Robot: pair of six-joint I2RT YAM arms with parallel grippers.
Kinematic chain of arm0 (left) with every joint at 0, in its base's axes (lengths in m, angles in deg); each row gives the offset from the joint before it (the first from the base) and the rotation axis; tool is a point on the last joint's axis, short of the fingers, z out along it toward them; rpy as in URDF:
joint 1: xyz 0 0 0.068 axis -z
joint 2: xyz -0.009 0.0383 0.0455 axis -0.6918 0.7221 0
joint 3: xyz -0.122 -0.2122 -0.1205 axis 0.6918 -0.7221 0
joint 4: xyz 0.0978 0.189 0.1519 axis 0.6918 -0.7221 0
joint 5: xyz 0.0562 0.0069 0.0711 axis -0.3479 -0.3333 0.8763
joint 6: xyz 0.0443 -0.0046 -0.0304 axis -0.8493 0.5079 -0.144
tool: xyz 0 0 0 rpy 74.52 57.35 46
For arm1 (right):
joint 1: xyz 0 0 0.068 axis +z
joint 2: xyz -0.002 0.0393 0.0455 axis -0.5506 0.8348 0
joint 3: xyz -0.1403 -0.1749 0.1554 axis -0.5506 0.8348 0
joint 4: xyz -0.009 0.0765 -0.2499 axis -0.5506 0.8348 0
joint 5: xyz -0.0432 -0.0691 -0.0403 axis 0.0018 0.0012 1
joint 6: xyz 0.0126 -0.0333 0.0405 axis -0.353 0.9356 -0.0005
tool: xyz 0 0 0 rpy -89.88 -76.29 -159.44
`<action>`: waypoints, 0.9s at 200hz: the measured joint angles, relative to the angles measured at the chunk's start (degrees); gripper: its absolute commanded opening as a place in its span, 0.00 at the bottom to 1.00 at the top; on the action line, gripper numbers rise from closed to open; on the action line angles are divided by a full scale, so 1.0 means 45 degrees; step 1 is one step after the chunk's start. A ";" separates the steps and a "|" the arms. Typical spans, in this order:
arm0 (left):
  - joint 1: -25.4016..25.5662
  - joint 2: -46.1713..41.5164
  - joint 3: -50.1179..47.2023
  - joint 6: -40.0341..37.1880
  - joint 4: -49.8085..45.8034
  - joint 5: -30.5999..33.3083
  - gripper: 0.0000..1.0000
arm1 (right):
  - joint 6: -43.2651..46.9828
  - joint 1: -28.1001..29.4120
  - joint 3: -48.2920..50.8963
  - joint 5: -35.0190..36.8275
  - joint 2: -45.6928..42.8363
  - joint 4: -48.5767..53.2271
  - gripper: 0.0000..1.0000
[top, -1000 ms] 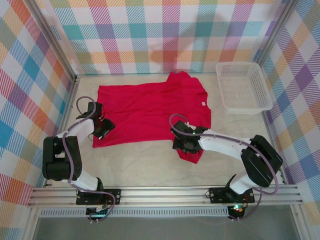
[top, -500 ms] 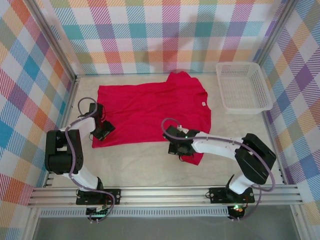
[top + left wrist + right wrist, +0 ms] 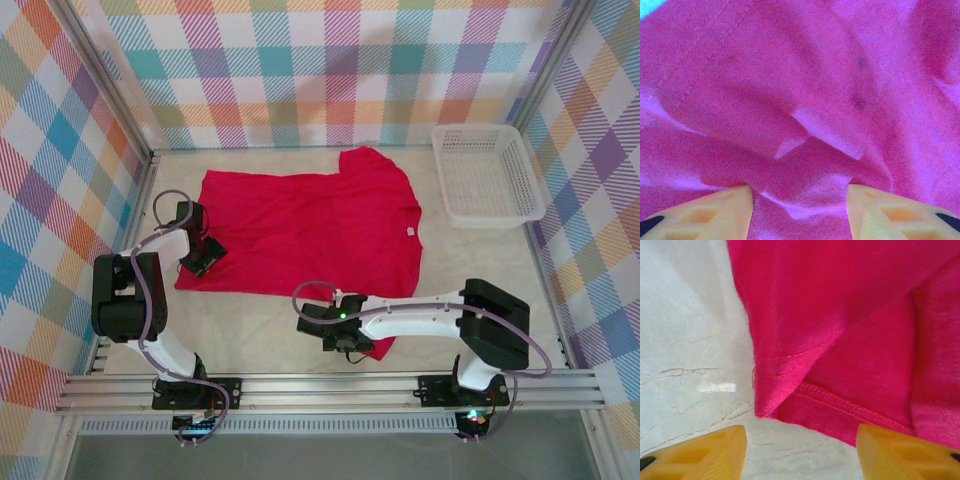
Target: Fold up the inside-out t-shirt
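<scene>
Since the shirt (image 3: 300, 230) is limp, both my left tool (image 3: 799, 202) and right tool (image 3: 801, 442), released, should pinch its hem (image 3: 840, 404).

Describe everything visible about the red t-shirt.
The t-shirt is bright red soft cloth, spread mostly flat on the pale table, with a small white tag near its right edge. The left gripper sits open on wrinkled cloth at its left edge; the open right gripper straddles the near sleeve's stitched hem.
</scene>
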 measured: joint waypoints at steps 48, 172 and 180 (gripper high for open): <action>-0.0010 -0.0024 0.0000 0.0005 0.0000 -0.0199 0.53 | 0.1311 -0.3084 0.1384 -0.0253 -0.3123 -0.0782 0.52; -0.0083 0.2608 0.5260 0.0204 -0.1039 -0.0549 0.53 | 0.6620 -1.1725 -0.6960 -0.2370 0.5610 -0.2603 0.60; -0.0083 0.3371 0.6120 0.0204 -0.1020 -0.0588 0.53 | 0.6776 -1.1910 -0.7893 -0.2438 0.6421 -0.2501 0.60</action>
